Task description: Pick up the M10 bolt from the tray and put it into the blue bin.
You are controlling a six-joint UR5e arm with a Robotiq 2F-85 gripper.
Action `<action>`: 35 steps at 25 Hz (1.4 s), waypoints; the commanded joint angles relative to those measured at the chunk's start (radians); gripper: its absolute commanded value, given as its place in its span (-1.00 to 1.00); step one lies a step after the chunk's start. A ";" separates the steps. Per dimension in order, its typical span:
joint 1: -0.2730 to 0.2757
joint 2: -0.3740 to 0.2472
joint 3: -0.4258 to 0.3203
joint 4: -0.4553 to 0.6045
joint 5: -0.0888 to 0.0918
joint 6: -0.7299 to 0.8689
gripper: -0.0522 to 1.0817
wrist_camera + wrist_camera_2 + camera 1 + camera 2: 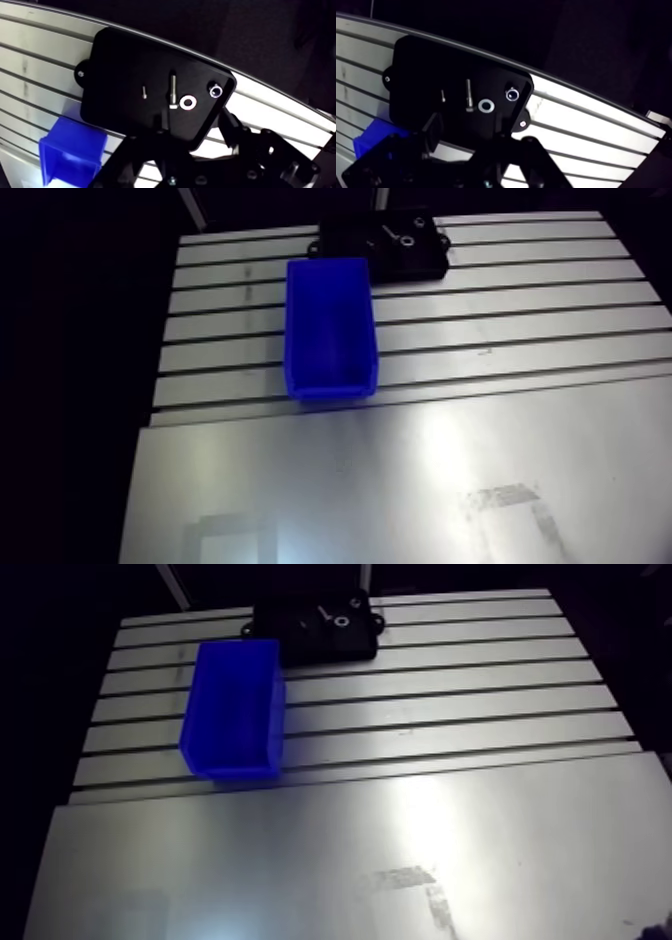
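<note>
In the arm view the blue bin [330, 328] stands on the slotted worktop [520, 318]. The black tray [400, 258] lies touching or just beside it at its one o'clock, against the worktop's far edge. The gripper does not show here.

In the wrist view the gripper [468, 127] hovers over the tray, its fingers [433, 125] spread apart with nothing between them. The M10 bolt [469, 95] lies flat on the tray at the gripper's twelve o'clock, roughly in line with the gap. A small screw [443, 95] lies at the bolt's nine o'clock, a washer [486, 105] at its four o'clock and a nut [511, 94] further out at three.

The step in hand looks like the approach for the pick. The next move probably calls for a straight descent that straddles the shank and clears the washer, then a firm close
</note>
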 commanded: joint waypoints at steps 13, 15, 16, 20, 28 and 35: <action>-0.004 0.000 0.129 -0.108 0.000 0.010 -0.03; -0.004 0.000 0.141 -0.127 0.000 0.013 -0.03; -0.004 0.000 0.142 -0.133 0.000 0.015 -0.03; -0.005 0.000 0.156 -0.163 0.006 0.016 -0.03; -0.001 0.009 0.159 -0.190 0.012 0.018 -0.03; -0.001 0.014 0.167 -0.211 0.014 0.019 -0.03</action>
